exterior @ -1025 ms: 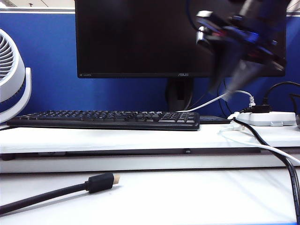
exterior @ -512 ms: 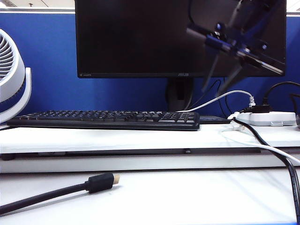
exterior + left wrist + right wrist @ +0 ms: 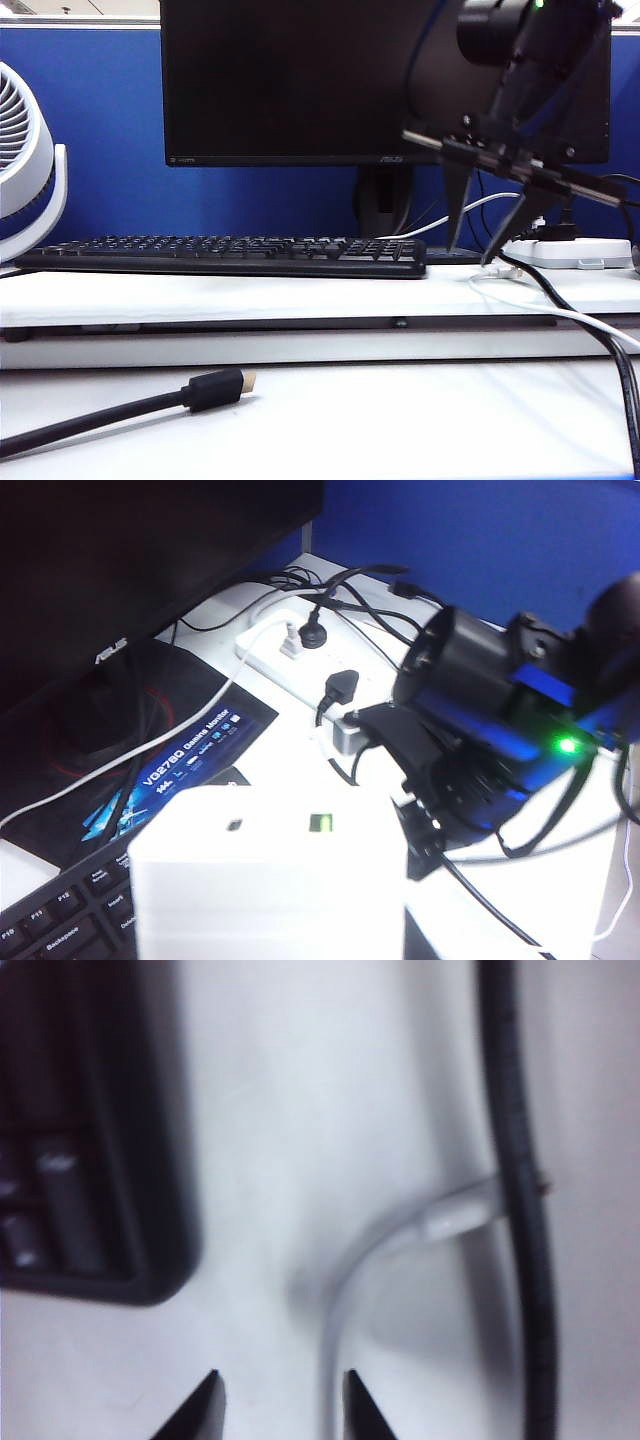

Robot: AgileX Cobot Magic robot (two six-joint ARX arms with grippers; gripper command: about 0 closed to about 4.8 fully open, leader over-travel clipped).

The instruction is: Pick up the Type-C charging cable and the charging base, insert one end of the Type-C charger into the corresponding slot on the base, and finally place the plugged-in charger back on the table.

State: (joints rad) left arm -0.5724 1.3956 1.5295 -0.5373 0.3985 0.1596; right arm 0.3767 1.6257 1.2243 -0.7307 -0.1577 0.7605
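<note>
With the small white rectangular charging base clamped in my left tool, I would lower the empty, parted right tool so its jaws straddle the thin white Type-C cable lying on the white surface beside the thick black cable.

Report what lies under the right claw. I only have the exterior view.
Observer: In the right wrist view the right claw is open over the table. The Type-C charging cable passes close by one fingertip.
Operator: Locate its plug.
Observer: The white plug end lies up against the thick black cable.
Operator: Check the left claw.
Observer: In the left wrist view the charging base fills the foreground above the keyboard and looks held. Its slot faces the camera, and the claw's fingers are hidden.
</note>
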